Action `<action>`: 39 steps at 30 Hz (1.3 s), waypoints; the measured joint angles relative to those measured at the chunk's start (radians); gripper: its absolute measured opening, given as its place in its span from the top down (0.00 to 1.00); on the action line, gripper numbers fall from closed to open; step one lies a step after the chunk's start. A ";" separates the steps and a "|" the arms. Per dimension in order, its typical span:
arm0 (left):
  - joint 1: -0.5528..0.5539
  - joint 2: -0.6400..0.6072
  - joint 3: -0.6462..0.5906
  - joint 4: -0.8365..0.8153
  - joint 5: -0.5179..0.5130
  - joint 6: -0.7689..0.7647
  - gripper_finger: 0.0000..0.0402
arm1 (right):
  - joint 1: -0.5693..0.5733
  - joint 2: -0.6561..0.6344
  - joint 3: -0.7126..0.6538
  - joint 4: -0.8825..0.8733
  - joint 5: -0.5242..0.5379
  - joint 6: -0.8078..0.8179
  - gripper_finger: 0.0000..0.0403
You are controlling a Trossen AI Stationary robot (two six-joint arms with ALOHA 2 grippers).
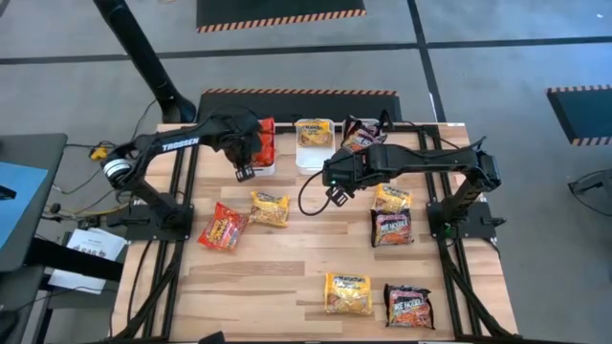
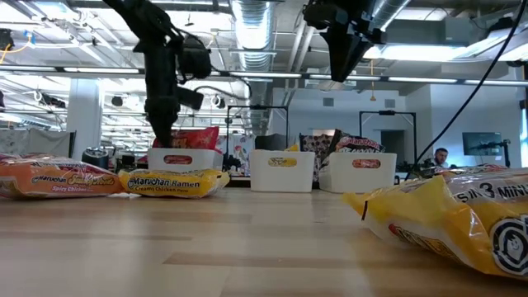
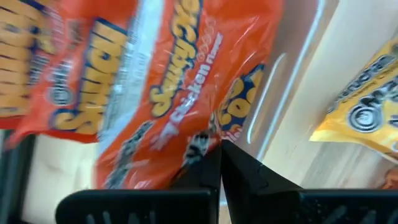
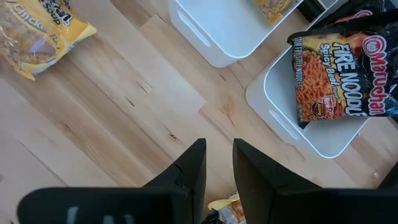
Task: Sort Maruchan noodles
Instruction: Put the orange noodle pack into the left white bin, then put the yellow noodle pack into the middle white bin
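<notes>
High view: left pincer (image 1: 244, 172) clamped empty over upright red packet (image 1: 265, 143); right pincer (image 1: 338, 196) part-open.

Surface: light wooden table (image 1: 287, 277), plank top.
Far edge: three white trays (image 1: 315, 156) in a row, touching the top.
Left part: red packet (image 1: 223, 228) just beside yellow packet (image 1: 270, 208).
Right part: yellow packet (image 1: 392, 198), dark packet (image 1: 391, 228) touching it.
Near edge: yellow packet (image 1: 348, 292), dark packet (image 1: 408, 306) beside it.
</notes>
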 joint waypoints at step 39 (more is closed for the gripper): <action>-0.154 -0.376 0.002 -0.063 0.372 -0.304 1.00 | 0.267 0.011 -0.058 0.104 -0.516 -0.137 0.43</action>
